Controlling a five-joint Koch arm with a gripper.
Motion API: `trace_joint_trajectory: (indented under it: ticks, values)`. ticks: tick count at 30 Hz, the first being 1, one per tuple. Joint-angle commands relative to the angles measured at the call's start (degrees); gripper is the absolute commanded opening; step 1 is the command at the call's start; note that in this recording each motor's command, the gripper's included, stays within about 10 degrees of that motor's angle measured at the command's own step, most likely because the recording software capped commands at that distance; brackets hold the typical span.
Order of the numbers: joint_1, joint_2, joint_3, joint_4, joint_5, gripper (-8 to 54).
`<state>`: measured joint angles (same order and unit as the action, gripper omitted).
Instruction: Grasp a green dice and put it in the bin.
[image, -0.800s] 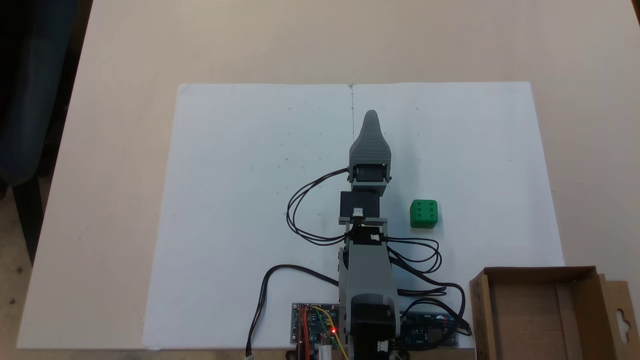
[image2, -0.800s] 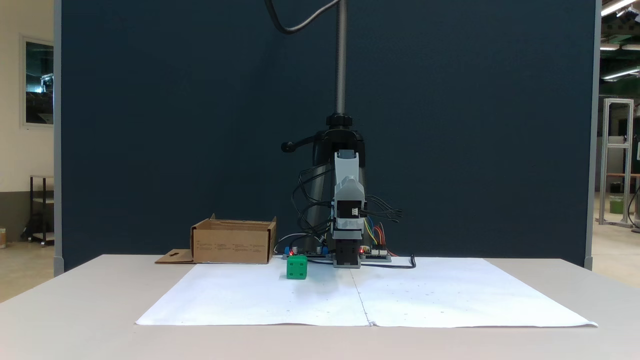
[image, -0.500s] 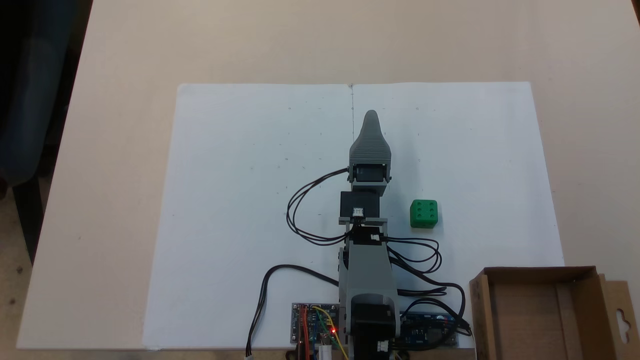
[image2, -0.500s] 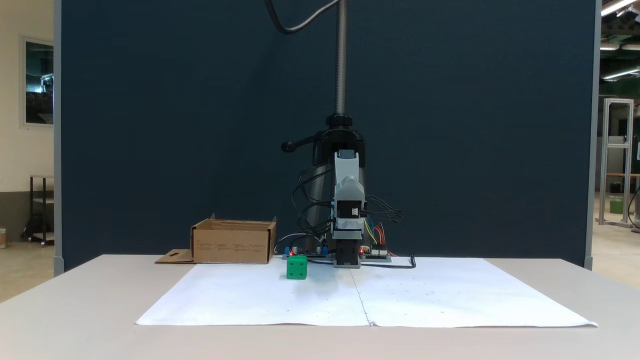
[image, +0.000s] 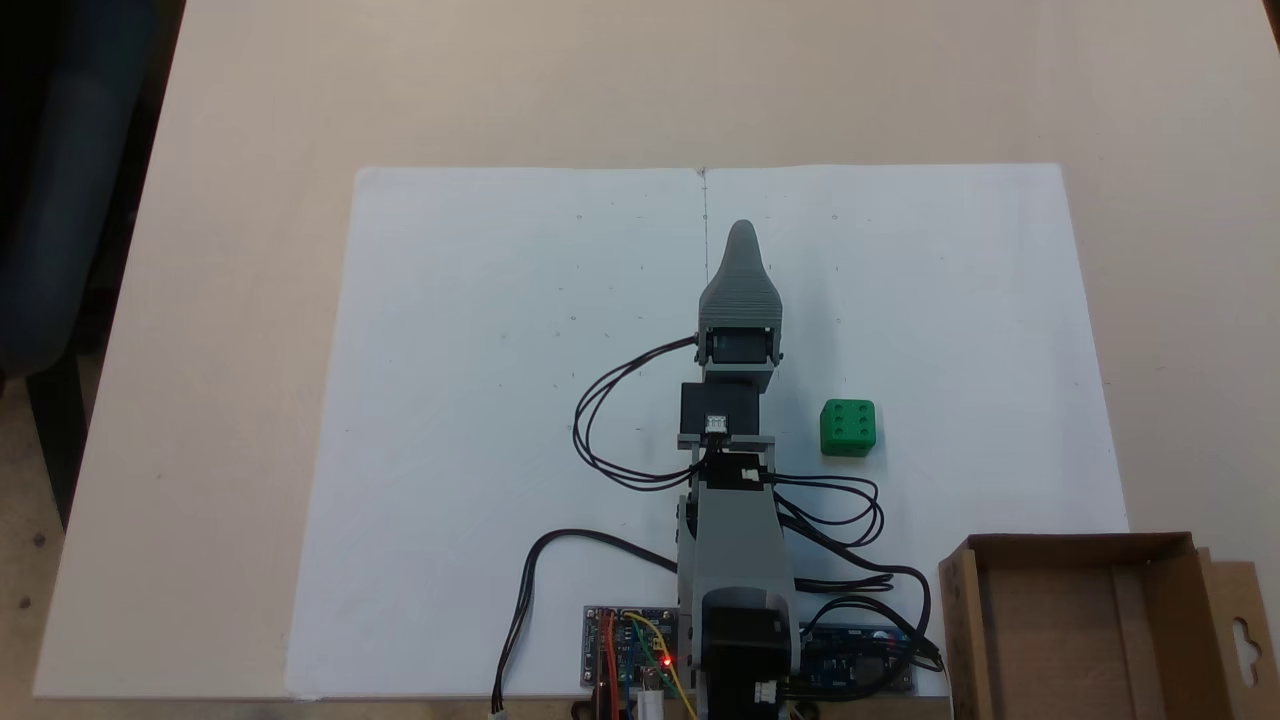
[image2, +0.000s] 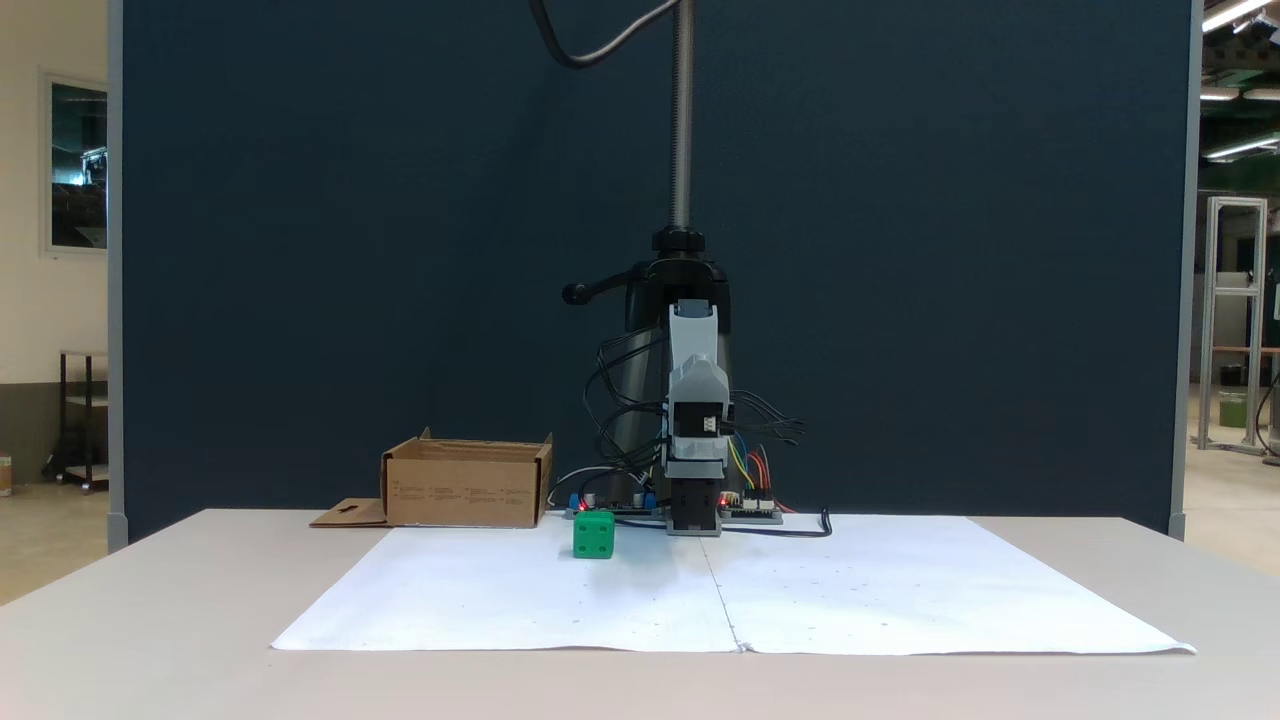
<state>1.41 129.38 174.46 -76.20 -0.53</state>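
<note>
**Green dice sitting on the paper, arm off to the side**

Green dice (image: 848, 428) sat six-up on the white paper (image: 480, 400), just right of the arm in the view from above. The gripper (image: 742, 232) pointed away along the centre crease, apart from it; its jaws stood part open. The cardboard box (image: 1085, 545) was at the table corner, well clear.

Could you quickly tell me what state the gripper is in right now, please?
Gripper: part open, though only one grey tip shows from above. It holds nothing: the small green plastic dice sits apart on the white paper.
</note>
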Motion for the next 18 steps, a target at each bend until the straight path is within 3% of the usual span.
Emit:
trace_joint_trajectory:
  ticks: [1,18]
  values:
    - [0.4,6.2,-2.3,2.1,-2.8,41.5]
    - [3.0,6.6,-22.0,48.3,-2.0,41.7]
